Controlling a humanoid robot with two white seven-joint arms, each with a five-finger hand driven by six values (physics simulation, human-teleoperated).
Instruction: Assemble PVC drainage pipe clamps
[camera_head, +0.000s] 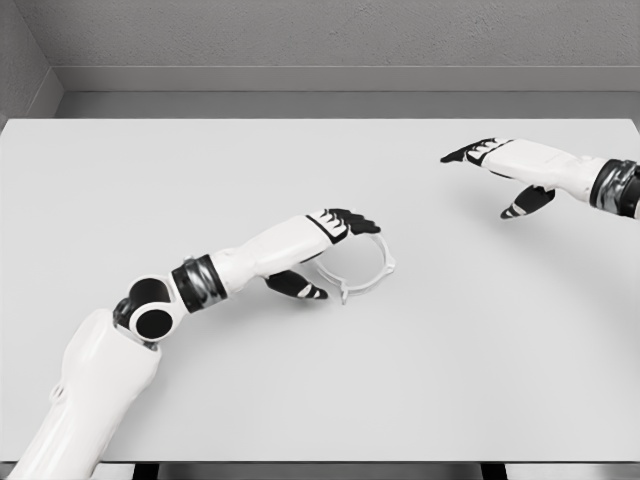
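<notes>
Grey walls back a broad white table (120, 180). Left of centre, the left hand (320, 250) curls over a white ring-shaped pipe clamp (365, 268) lying flat, fingers on its rim, thumb beneath; whether it truly grips, I cannot tell. Far right, the right hand (505, 170) hovers spread, empty. Assembly looks barely begun.

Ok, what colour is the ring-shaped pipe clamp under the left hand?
White plastic ring-shaped pipe clamp, nearly matching the table; head view.
</notes>
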